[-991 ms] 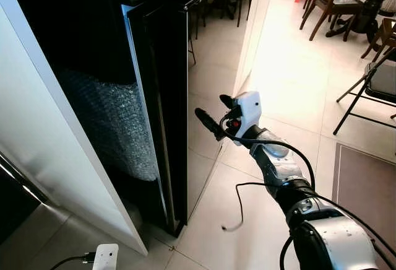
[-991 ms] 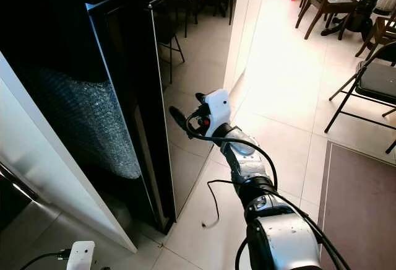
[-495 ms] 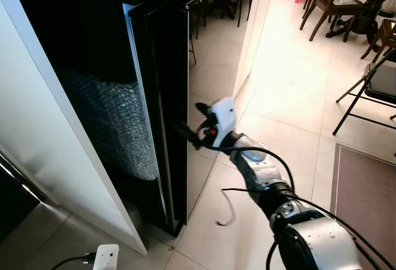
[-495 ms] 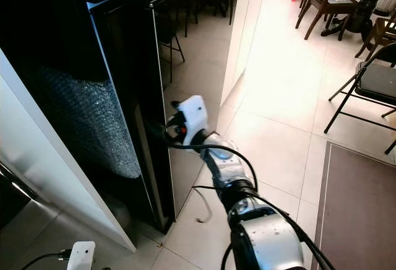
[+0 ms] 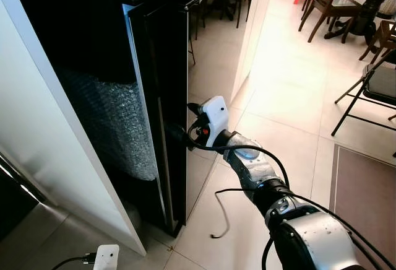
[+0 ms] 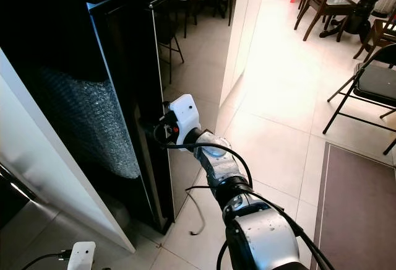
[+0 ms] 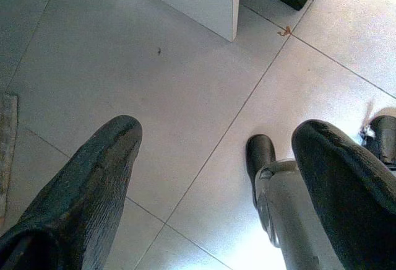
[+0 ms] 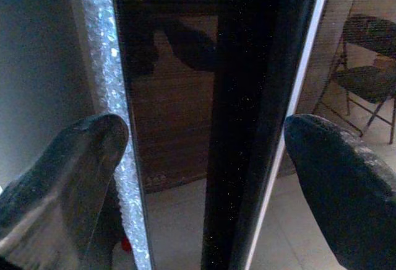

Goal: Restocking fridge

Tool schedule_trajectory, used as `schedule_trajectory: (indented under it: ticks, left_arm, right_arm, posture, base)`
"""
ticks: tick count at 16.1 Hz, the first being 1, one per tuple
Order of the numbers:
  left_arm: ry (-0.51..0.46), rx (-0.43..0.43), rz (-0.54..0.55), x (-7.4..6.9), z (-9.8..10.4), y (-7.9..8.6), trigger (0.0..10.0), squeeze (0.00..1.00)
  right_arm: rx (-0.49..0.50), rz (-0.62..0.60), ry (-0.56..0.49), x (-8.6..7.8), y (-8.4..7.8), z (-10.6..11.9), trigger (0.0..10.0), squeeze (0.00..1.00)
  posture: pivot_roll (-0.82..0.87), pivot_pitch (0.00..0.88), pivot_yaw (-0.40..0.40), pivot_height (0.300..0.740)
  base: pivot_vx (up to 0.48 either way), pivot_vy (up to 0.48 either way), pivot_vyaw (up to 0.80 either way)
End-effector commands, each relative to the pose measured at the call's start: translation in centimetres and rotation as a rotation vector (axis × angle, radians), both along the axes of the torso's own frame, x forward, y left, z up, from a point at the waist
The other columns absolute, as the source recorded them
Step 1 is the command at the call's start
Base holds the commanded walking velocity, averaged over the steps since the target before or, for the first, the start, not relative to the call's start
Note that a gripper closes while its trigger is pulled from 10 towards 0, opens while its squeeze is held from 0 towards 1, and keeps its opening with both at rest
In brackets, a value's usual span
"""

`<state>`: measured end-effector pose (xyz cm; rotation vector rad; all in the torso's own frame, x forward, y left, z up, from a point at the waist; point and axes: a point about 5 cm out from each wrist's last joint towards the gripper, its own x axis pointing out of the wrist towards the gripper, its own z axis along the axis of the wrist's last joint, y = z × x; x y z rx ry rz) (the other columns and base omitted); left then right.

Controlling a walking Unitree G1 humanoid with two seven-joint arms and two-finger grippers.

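At the fridge door (image 5: 158, 96) edge | my right gripper (image 8: 204, 152) spread wide, black fingers (image 8: 74, 158) either side of the door's edge | left gripper (image 7: 210, 177) open above floor tiles (image 7: 124, 65).

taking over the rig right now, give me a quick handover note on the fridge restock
Right gripper: jaws open, reached out to the free edge of the black fridge door; in the right wrist view its fingers straddle that edge, not closed on it.
Left gripper: jaws open, holding nothing, hanging low over the tiled floor.
Fridge door stands slightly ajar, with bubble wrap along the side beside it.
Done: right arm brought up to the door edge.
Left: grip or hook the edge, swing the door open, then fetch and load items; none are visible.
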<state>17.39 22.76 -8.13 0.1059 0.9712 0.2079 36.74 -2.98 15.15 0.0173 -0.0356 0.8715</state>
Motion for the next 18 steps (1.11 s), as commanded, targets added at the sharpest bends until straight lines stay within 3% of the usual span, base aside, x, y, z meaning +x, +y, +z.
schedule_trajectory:
  ticks: [1, 4, 8, 9, 11, 12, 13, 15, 16, 18]
  left_arm:
    - [0.018, -0.007, 0.001, -0.4, -0.2, -0.1, 10.0, 0.0]
    - [0.015, -0.008, 0.007, -0.3, -0.2, -0.1, 10.0, 0.0]
    - [0.02, -0.008, -0.001, -0.2, -0.1, 0.0, 10.0, 0.0]
    - [0.019, -0.008, -0.001, -0.2, -0.1, 0.0, 10.0, 0.0]
    - [0.016, -0.007, 0.0, -0.1, -0.1, 0.0, 10.0, 0.0]
    - [0.015, -0.005, 0.001, -0.1, -0.1, 0.1, 10.0, 0.0]
    - [0.014, -0.004, 0.001, -0.1, -0.1, 0.1, 10.0, 0.0]
    - [0.015, -0.003, 0.001, -0.1, -0.1, 0.1, 10.0, 0.0]
    - [0.016, -0.003, 0.001, -0.2, -0.1, 0.1, 10.0, 0.0]
    - [0.016, -0.003, 0.001, -0.2, -0.1, 0.1, 10.0, 0.0]
  right_arm:
    - [-0.008, -0.023, -0.018, 0.5, -0.5, 0.7, 10.0, 0.0]
    - [0.036, -0.146, -0.09, 1.2, -4.0, 1.6, 10.0, 0.0]
    - [0.123, -0.342, -0.106, 0.7, -11.6, 0.9, 10.0, 0.0]
    - [0.133, -0.382, -0.103, 0.7, -12.7, 0.8, 10.0, 0.0]
    - [0.106, -0.543, -0.07, 0.3, -16.4, -0.4, 10.0, 0.0]
    - [0.067, -0.717, -0.023, -0.3, -19.5, -1.6, 10.0, 0.0]
    - [0.045, -0.812, 0.029, -0.8, -21.0, -2.8, 10.0, 0.0]
    - [-0.075, -1.018, 0.214, -3.6, -24.3, -7.1, 10.0, 0.0]
    - [-0.154, -1.064, 0.382, -6.2, -24.8, -10.9, 10.0, 0.0]
    - [-0.208, -1.038, 0.583, -9.3, -23.9, -15.0, 10.0, 0.0]
  posture:
    - [-0.04, 0.0, -0.046, 0.74]
    - [-0.05, 0.0, -0.048, 0.74]
    - [-0.06, 0.0, -0.038, 0.74]
    - [-0.06, 0.0, -0.037, 0.74]
    - [-0.06, 0.0, -0.037, 0.74]
    - [-0.06, 0.0, -0.037, 0.74]
    - [-0.06, 0.0, -0.033, 0.74]
    - [-0.07, 0.0, -0.032, 0.74]
    - [-0.07, 0.0, -0.033, 0.74]
    - [-0.06, 0.0, -0.031, 0.74]
  base:
    - [0.0, 0.0, 0.0]
    - [0.0, 0.0, 0.0]
    - [0.0, 0.0, 0.0]
    - [0.0, 0.0, 0.0]
    - [0.0, 0.0, 0.0]
    - [0.0, 0.0, 0.0]
    - [0.0, 0.0, 0.0]
    - [0.0, 0.0, 0.0]
    - [0.0, 0.0, 0.0]
    - [0.0, 0.0, 0.0]
